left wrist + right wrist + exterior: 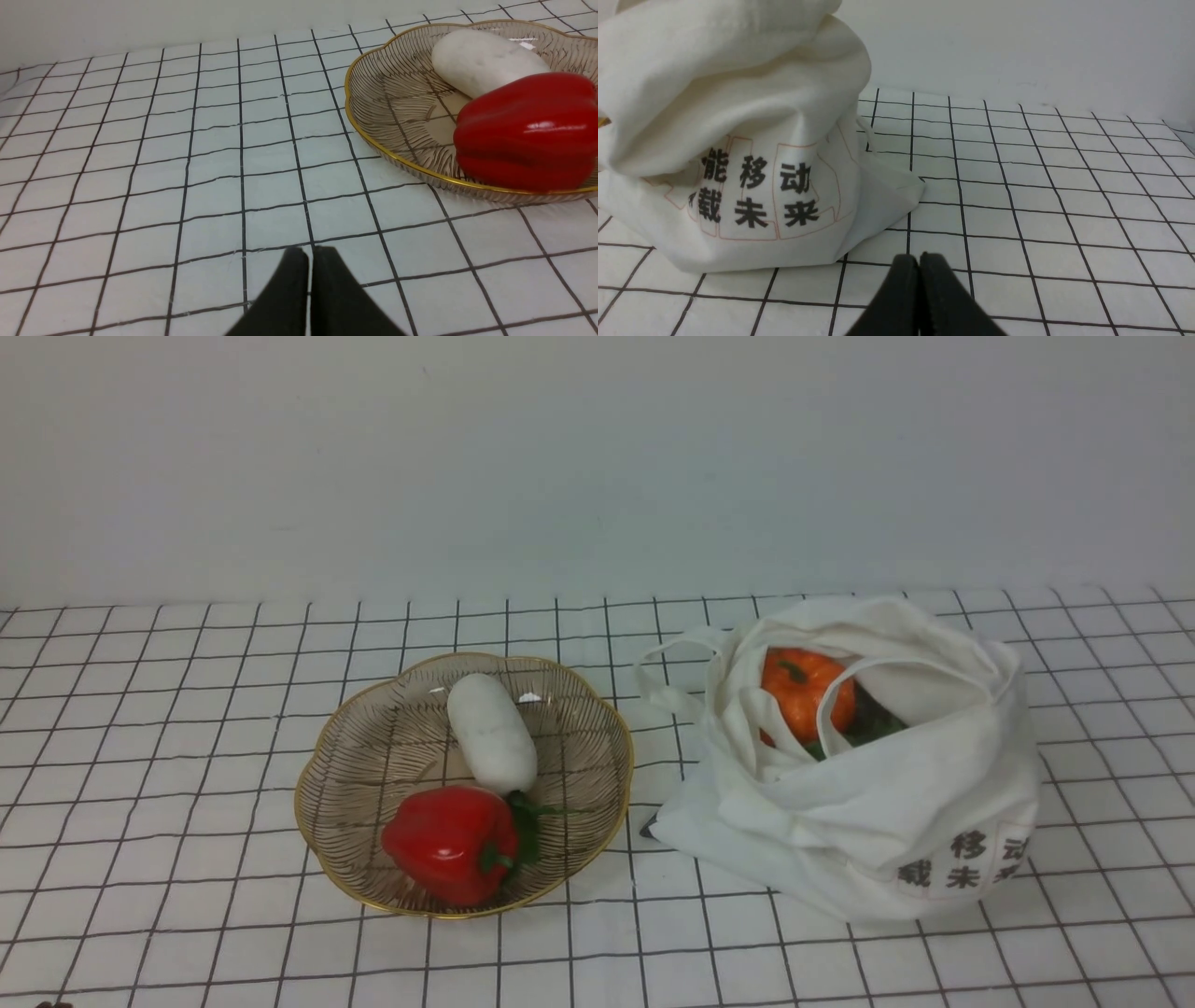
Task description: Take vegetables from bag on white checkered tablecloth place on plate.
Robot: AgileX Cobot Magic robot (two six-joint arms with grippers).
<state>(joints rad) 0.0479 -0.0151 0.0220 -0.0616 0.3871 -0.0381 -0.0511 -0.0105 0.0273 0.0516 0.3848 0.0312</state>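
The plate [597, 709] sits left of centre on the white checkered tablecloth [187, 728] and holds a red bell pepper [451, 843] and a white oblong vegetable [492, 732]. The white bag [868, 821] stands to its right, mouth open, with an orange pumpkin [798, 689] and something dark green [878, 723] inside. No arm shows in the front view. My left gripper [309, 254] is shut and empty above the cloth, near the plate [373, 121]. My right gripper [919, 261] is shut and empty above the cloth, beside the bag's base [752, 186].
A plain pale wall [597, 457] closes the table's far edge. The bag's loop handle [667, 663] hangs toward the plate. Bare cloth lies left of the plate and right of the bag.
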